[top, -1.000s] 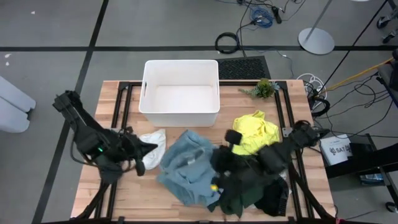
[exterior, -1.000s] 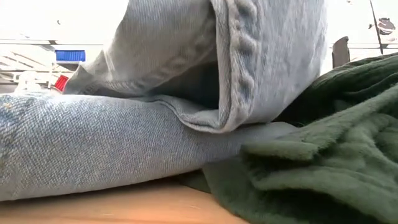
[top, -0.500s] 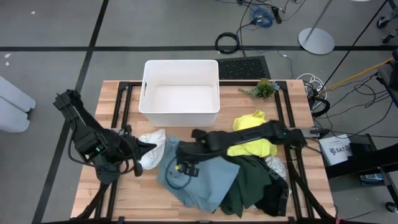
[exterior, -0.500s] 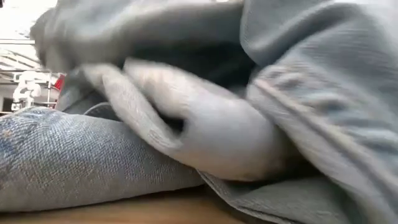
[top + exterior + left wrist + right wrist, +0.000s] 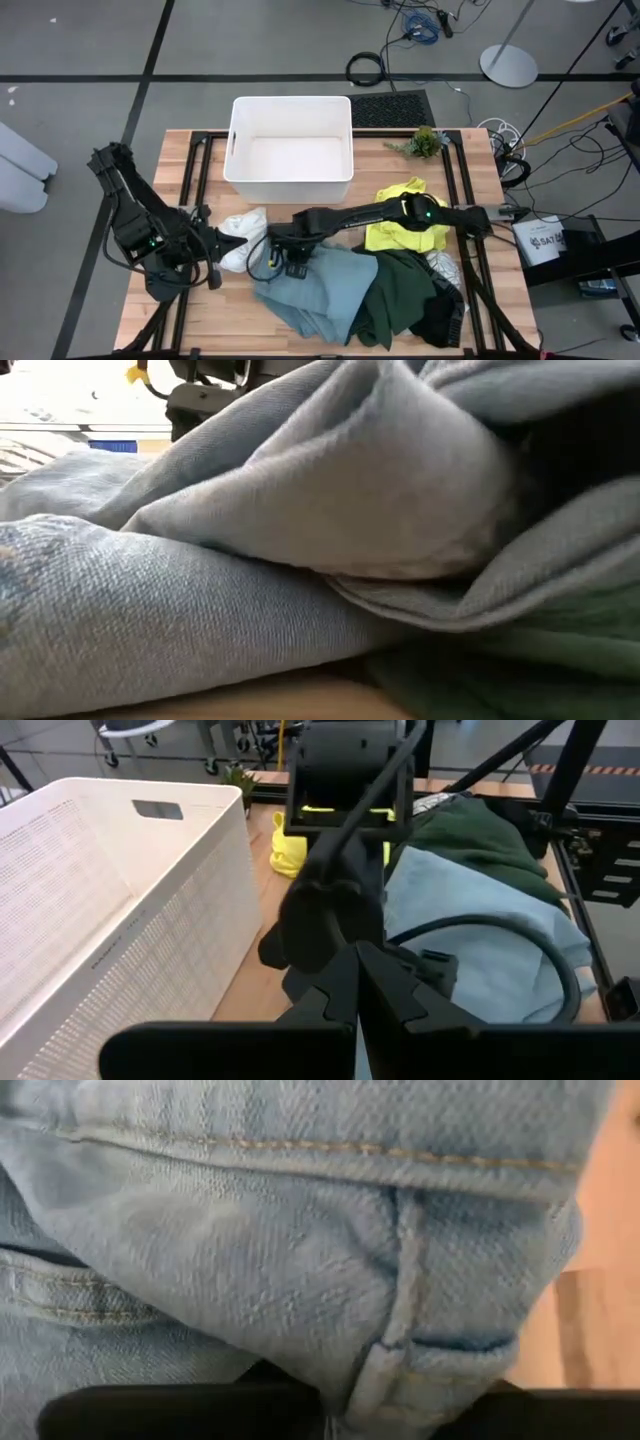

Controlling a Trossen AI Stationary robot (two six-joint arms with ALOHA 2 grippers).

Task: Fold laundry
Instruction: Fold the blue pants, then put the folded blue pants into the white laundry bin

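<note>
Since a second ago the right gripper point(image 5: 272, 252) has come down onto the light blue jeans point(image 5: 325, 288); its jaws pinch a seam. Denim looks heavy, floppy; grip hems.

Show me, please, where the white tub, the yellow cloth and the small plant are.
white tub point(image 5: 291, 103): high view, its far rim.
yellow cloth point(image 5: 396, 233): high view, its lower left part.
small plant point(image 5: 424, 141): high view, middle of its leaves.

- Grey floor point(image 5: 80, 40) with dark tape lines
- Wooden table point(image 5: 150, 320) on black frame
- Black mat point(image 5: 390, 108) at far edge
- Coiled cables point(image 5: 366, 68), round stand base point(image 5: 508, 66) beyond
</note>
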